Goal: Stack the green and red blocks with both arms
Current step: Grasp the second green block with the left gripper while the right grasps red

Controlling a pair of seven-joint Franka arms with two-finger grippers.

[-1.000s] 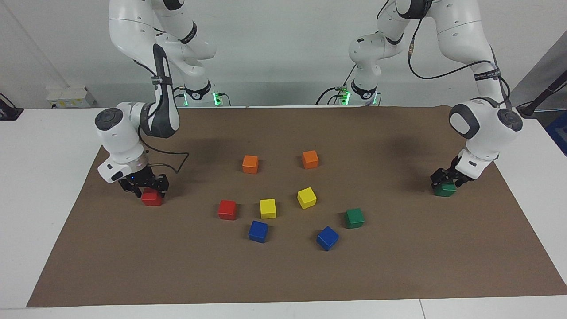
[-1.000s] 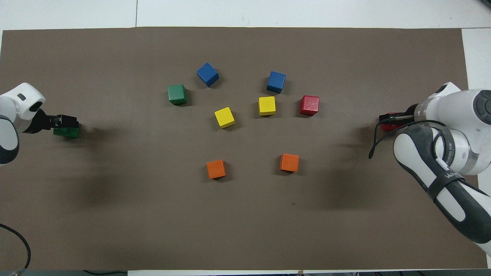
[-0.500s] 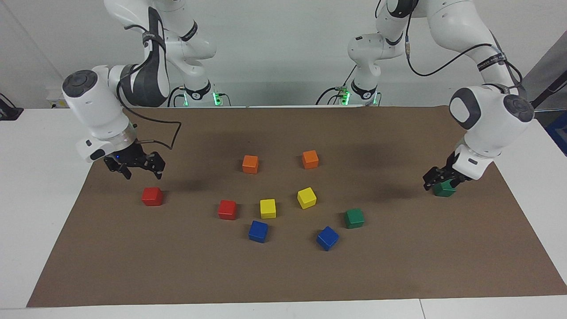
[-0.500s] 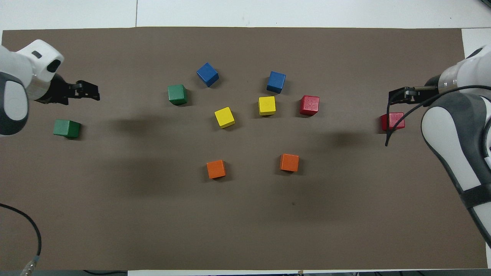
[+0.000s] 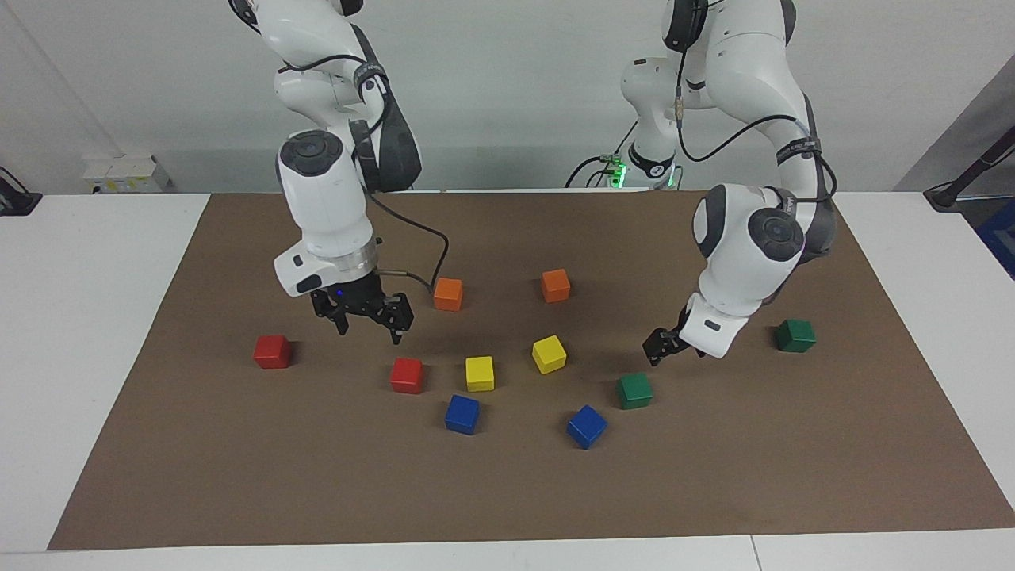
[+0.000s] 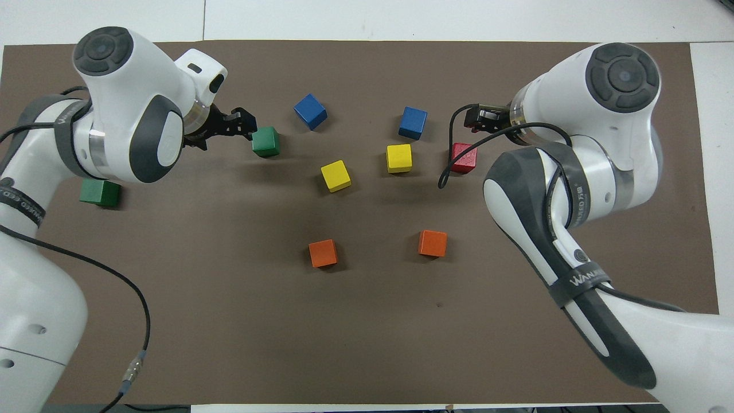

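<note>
Two red blocks lie on the brown mat: one [image 5: 272,351] toward the right arm's end, hidden by that arm in the overhead view, and one [image 5: 407,375] [image 6: 463,158] near the middle. Two green blocks lie there too: one [image 5: 795,335] [image 6: 100,193] toward the left arm's end and one [image 5: 635,390] [image 6: 266,141] near the middle. My right gripper [image 5: 369,331] [image 6: 471,117] is open and empty, in the air by the middle red block. My left gripper [image 5: 668,351] [image 6: 248,125] is open and empty, in the air beside the middle green block.
Two orange cubes [image 5: 448,293] [image 5: 555,285] lie nearer to the robots. Two yellow cubes [image 5: 480,373] [image 5: 549,354] sit between the middle red and green blocks. Two blue cubes [image 5: 462,414] [image 5: 587,426] lie farther out. The mat [image 5: 507,492] ends at white table.
Both grippers let go of the end blocks, rose and swung in toward the middle. The right one now hangs by the middle red block, the left one by the middle green block.
</note>
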